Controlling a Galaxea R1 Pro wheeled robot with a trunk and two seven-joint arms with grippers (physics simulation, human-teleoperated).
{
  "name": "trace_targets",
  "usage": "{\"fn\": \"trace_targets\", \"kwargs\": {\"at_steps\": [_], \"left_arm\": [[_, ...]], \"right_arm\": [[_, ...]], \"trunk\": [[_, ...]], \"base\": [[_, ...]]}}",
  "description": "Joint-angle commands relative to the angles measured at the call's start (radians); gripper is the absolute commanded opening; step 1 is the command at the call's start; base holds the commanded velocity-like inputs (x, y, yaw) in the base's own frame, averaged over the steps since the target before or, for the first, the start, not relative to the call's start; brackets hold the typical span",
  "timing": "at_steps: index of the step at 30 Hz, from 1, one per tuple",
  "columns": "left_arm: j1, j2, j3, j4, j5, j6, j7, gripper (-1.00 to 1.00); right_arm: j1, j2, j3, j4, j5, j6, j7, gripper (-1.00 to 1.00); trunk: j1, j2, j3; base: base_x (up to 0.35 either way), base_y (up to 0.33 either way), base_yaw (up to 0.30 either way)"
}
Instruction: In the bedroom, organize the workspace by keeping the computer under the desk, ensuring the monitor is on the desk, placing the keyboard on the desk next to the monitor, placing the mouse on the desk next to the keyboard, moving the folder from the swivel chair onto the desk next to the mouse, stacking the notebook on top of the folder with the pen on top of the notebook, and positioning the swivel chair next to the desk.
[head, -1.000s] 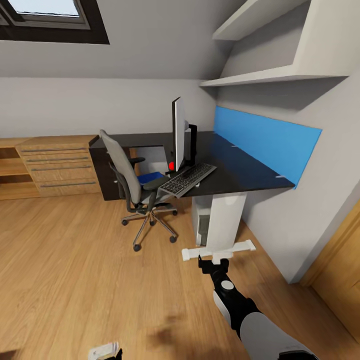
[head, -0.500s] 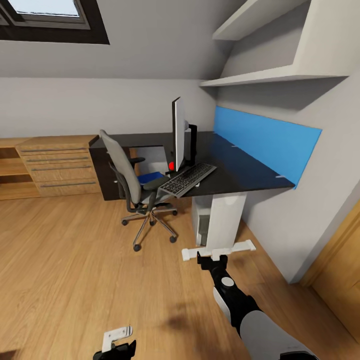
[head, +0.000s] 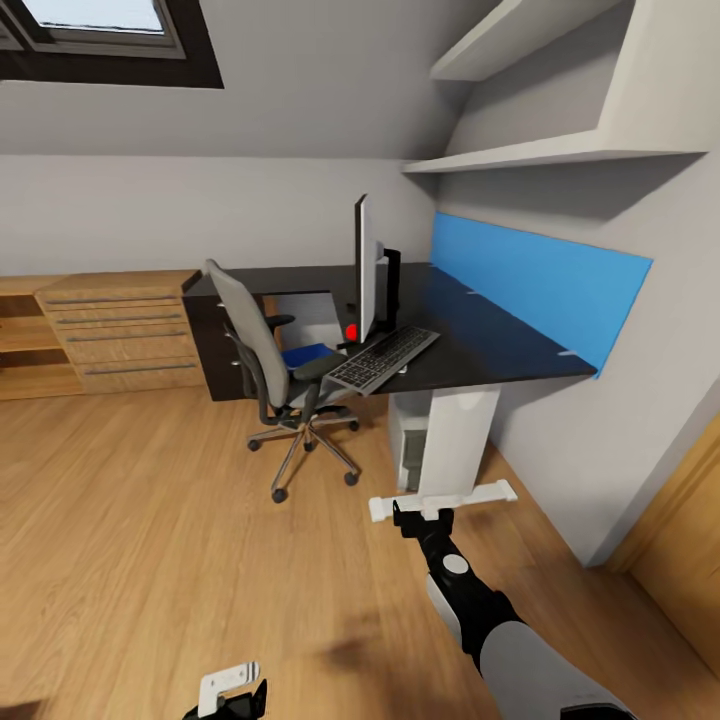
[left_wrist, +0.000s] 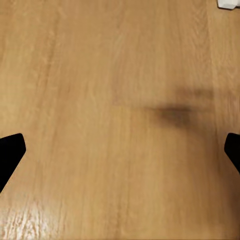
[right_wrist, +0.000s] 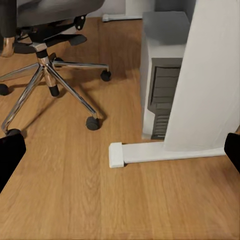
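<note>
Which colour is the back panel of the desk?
Bright blue; the back panel of the desk shows best in the head view.

I'm looking into an attic-style bedroom with a light wood plank floor (head: 150, 520) running across the whole foreground; its grain and a soft dark shadow also show in my left wrist view. I'll place things from the light-wood dresser (head: 120, 330), which stands against the pale grey back wall (head: 200, 215). Above the dresser the ceiling slopes, and a dark-framed skylight (head: 100, 30) set in it lets in daylight. Well to the right of the dresser, two white wall shelves (head: 540, 150) are mounted one above the other. Farther right again, at the edge, I see a light wood panel (head: 690, 560).
</note>
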Motion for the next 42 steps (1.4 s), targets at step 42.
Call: {"fn": "trace_targets", "kwargs": {"at_steps": [42], "left_arm": [[0.0, 0.001, 0.002, 0.005, 0.012, -0.003, 0.009, 1.0]], "right_arm": [[-0.001, 0.0, -0.002, 0.05, 0.014, -0.102, -0.011, 1.0]], "trunk": [[0.0, 0.0, -0.012]], "base": [[0.063, 0.065, 0.145]]}}
